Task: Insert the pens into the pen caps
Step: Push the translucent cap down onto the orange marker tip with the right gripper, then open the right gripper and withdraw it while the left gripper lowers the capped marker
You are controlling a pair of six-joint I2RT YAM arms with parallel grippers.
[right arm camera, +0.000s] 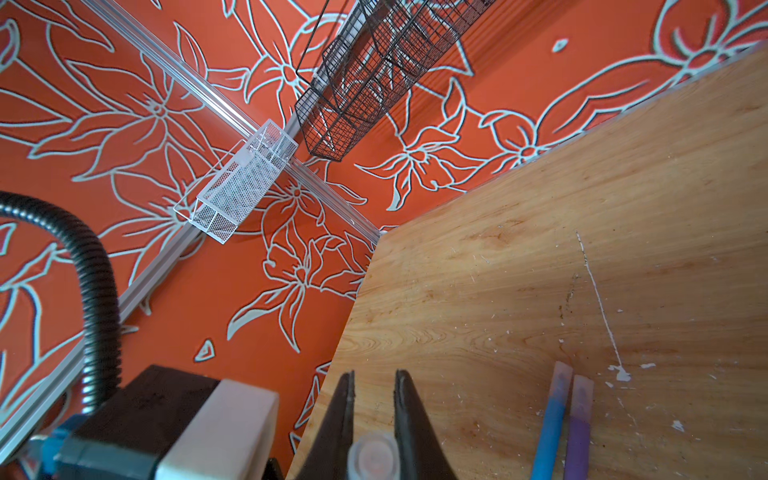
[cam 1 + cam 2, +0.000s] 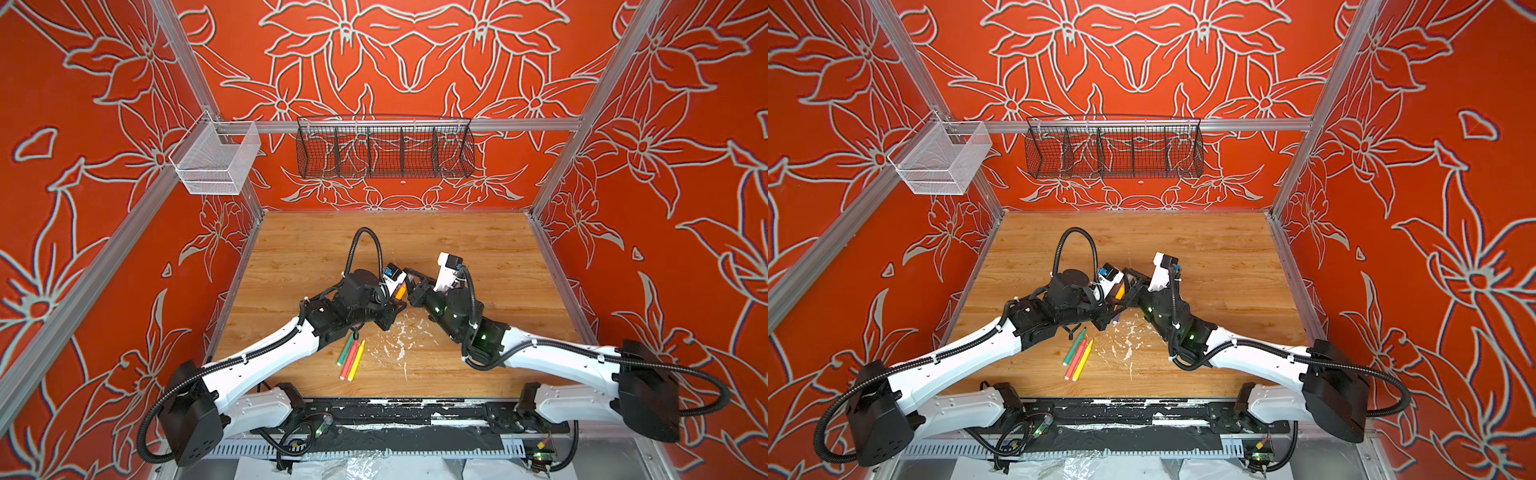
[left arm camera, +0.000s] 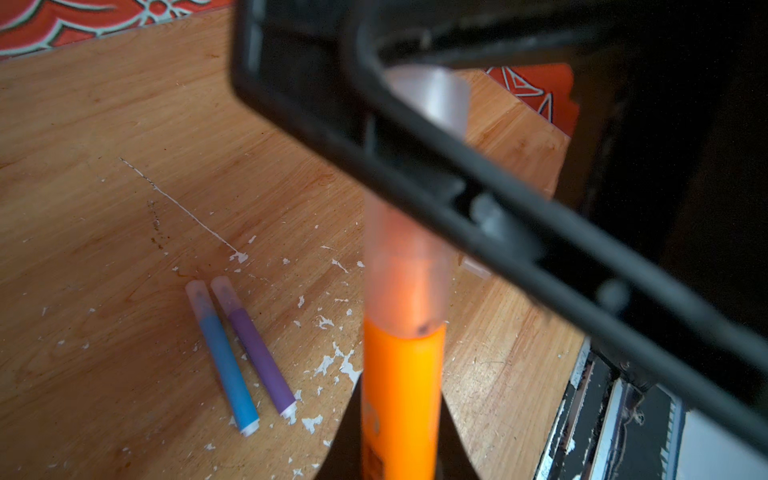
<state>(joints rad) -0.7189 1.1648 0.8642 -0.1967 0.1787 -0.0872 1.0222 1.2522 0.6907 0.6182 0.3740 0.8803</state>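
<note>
At the near edge of the surface (image 2: 457, 249), three uncapped pens lie close together in a loose fan, pointed tips aimed away from the robot's base: the green pen (image 2: 347, 352), the pink pen (image 2: 350, 360) and the yellow pen (image 2: 357, 360). Just beside them on the right, white paint flecks (image 2: 399, 340) dot the wood.

Farther in, near the middle of the surface, the two arms meet above it. The left pincer (image 3: 401, 415) is clamped narrowly on the barrel of the orange pen (image 3: 401, 361). The pen's tip sits inside a clear cap (image 3: 409, 274), and the orange shows faintly through the plastic. The cap's rim is down at the shoulder of the barrel. The right pincer (image 1: 374, 376) is closed on that cap, which shows between its fingers in the right wrist view. Its black fingers also cross the cap in the left wrist view.

Under the meeting pincers, the blue pen (image 3: 226, 365) and the purple pen (image 3: 259, 357) lie side by side on the flecked wood, both capped.

At the far wall a black wire basket (image 2: 384, 151) hangs from the rail (image 2: 519, 124), with a white mesh basket (image 2: 216, 160) at the left corner.
</note>
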